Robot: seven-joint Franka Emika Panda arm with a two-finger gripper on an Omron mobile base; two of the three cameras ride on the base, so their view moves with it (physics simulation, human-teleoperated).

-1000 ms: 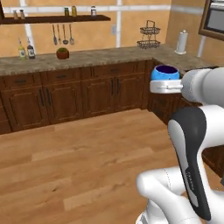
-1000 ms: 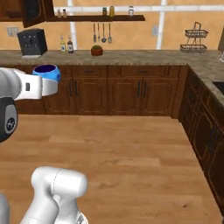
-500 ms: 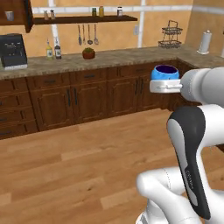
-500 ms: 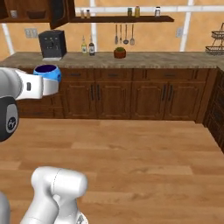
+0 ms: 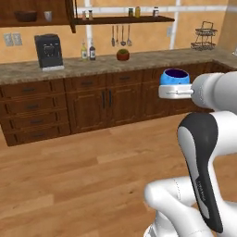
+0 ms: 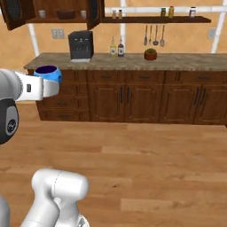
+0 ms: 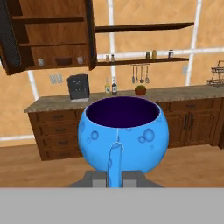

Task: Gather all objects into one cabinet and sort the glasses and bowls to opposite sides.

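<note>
Clearly the step in hand is carrying the blue mug (image 7: 123, 133) across the kitchen toward the open wall cabinet (image 7: 52, 43), so the job now is a steady ride. Keeping the mug's mouth facing up and the hand level should stop it slipping, and the base would do well to stop square in front of the cabinet, close to the surface (image 6: 133, 60) below it, so the arm need not stretch. The cabinet doors hang open on both sides; the approach should probably pass clear of their edges. Inside, on the lower shelf, a dark wooden bowl (image 7: 64, 61) sits in the middle with a pale mug (image 7: 40, 62) on one side and another pale mug (image 7: 80, 60) on the other. Since mugs and bowl must end up on opposite sides, I would put the blue one beside one of the pale mugs, away from the bowl.

The jaws of the gripper (image 7: 114, 177) are pressed nearly together, pinching the mug's thin handle, which runs down the near side of the cup. The mug body stands just beyond and above the fingertips, upright, held high above the floor and well apart from the cabinet.
</note>
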